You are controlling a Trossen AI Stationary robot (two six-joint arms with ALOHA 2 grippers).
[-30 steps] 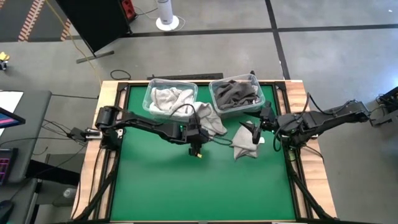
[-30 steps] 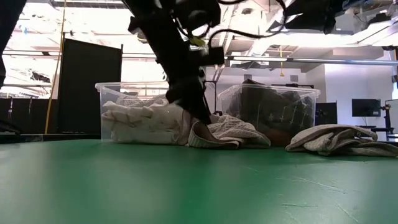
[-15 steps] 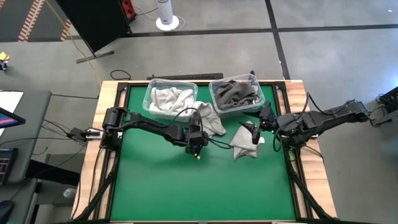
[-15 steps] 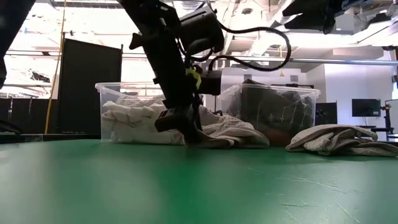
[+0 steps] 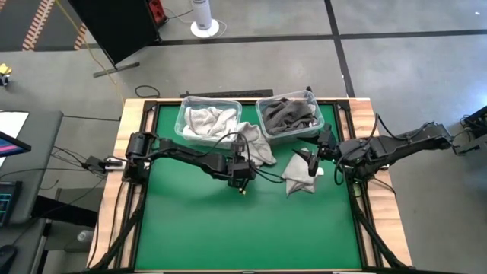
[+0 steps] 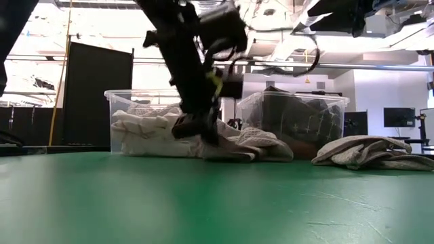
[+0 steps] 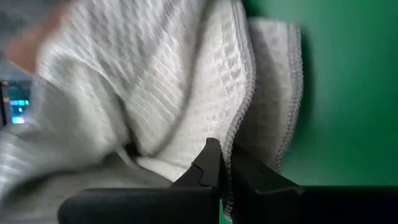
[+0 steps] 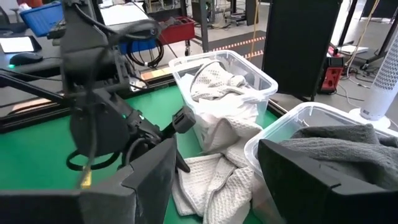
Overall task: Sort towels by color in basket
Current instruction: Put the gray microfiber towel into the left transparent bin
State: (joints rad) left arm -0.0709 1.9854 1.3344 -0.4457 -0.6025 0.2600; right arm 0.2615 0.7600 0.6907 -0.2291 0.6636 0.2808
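The left gripper is down on the green surface just in front of the left bin, its fingers pinched together on the hemmed edge of the white waffle towel. That towel lies crumpled against the front of the left bin, one corner trailing toward the gap between the two bins. The left bin already holds pale towels; the right bin beside it holds dark grey ones. A light grey towel sits in a heap further from the left bin, in front of the right bin, and the right gripper hangs over it with its fingers spread and nothing between them.

The step in hand looks like lifting the white waffle towel into the left bin, where it belongs by colour. The grip is the weak point: the wrist view shows only the hem and perhaps one thin layer caught, so the cloth could slide out as the arm rises. The towel is also bunched and partly folded under itself (a long loose tail is likely), so it may drag on the left bin's rim and drape over the wall instead of dropping inside. A dragged fold could also nudge the light bin backward. The two arms are near each other, so a wide swing risks a brush.
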